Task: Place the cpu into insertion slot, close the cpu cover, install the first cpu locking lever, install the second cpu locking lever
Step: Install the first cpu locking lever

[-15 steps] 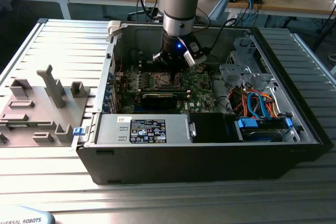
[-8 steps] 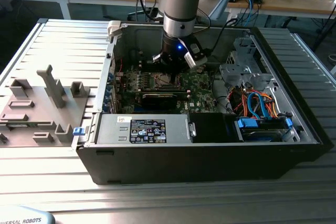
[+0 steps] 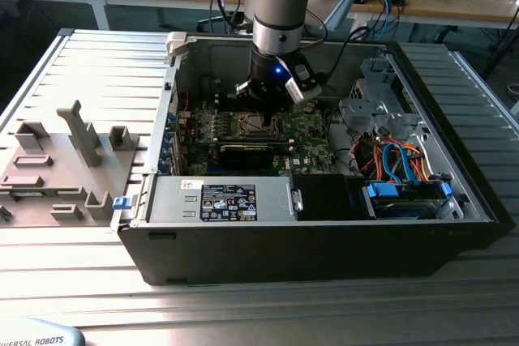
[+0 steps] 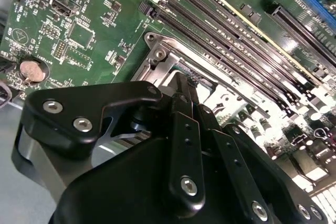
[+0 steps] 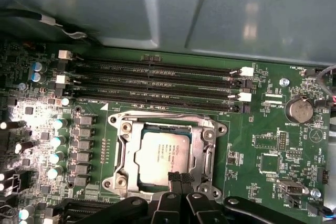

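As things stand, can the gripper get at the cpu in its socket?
Probably yes: the gripper hangs at the socket's edge, the cpu lies bare inside the metal frame, and nothing sits between them.

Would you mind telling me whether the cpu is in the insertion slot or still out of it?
In. In the first wrist view the cpu lies flat inside the insertion slot, with the gripper right at its edge.

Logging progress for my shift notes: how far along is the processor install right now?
Done: the chip sits in the socket, and the metal cover frame looks lowered around it. In hand: the end effector is right at the socket's edge, in the first wrist view; it grips nothing. Left: I cannot tell whether either locking lever is latched.
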Motion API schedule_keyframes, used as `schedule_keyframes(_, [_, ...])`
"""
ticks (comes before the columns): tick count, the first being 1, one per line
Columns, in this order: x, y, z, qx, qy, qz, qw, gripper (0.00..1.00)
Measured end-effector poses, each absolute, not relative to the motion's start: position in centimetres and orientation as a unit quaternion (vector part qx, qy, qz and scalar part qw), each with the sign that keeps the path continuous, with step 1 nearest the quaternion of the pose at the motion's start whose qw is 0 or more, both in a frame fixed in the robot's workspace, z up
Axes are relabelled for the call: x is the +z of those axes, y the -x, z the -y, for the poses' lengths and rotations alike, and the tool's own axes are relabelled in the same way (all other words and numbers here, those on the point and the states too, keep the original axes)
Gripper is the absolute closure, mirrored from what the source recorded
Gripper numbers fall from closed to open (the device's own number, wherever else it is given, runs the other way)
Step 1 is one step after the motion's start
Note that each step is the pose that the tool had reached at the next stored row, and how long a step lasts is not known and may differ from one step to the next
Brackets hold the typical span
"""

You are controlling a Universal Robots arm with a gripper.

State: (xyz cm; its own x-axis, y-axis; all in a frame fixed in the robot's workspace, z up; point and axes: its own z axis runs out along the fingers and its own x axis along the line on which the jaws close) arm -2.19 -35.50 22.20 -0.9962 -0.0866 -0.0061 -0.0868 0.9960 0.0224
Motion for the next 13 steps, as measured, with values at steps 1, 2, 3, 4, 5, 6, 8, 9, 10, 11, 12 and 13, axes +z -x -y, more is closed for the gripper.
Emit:
schedule_keyframes(1, [22.3, 2.2, 35.5, 0.011, 0.043, -0.999, 0.003, 0.89])
schedule_keyframes(2, [22.5, 2.2, 35.5, 0.011, 0.043, -0.999, 0.003, 0.89])
schedule_keyframes(3, [22.6, 2.2, 35.5, 0.011, 0.043, -0.999, 0.003, 0.89])
schedule_keyframes(4, [22.7, 2.2, 35.6, 0.011, 0.043, -0.999, 0.003, 0.89])
schedule_keyframes(5, [22.8, 2.2, 35.6, 0.011, 0.043, -0.999, 0.003, 0.89])
schedule_keyframes(6, [22.8, 2.2, 35.6, 0.011, 0.043, -0.999, 0.003, 0.89])
schedule_keyframes(8, [23.1, 2.2, 35.6, 0.011, 0.043, -0.999, 0.003, 0.89])
schedule_keyframes(9, [23.1, 2.2, 35.6, 0.011, 0.043, -0.999, 0.003, 0.89])
schedule_keyframes(10, [23.2, 2.2, 35.6, 0.011, 0.043, -0.999, 0.003, 0.89])
schedule_keyframes(11, [23.2, 2.2, 35.6, 0.011, 0.043, -0.999, 0.003, 0.89])
schedule_keyframes(12, [23.3, 2.2, 35.6, 0.011, 0.043, -0.999, 0.003, 0.89])
schedule_keyframes(13, [23.4, 2.2, 35.6, 0.011, 0.043, -0.999, 0.003, 0.89])
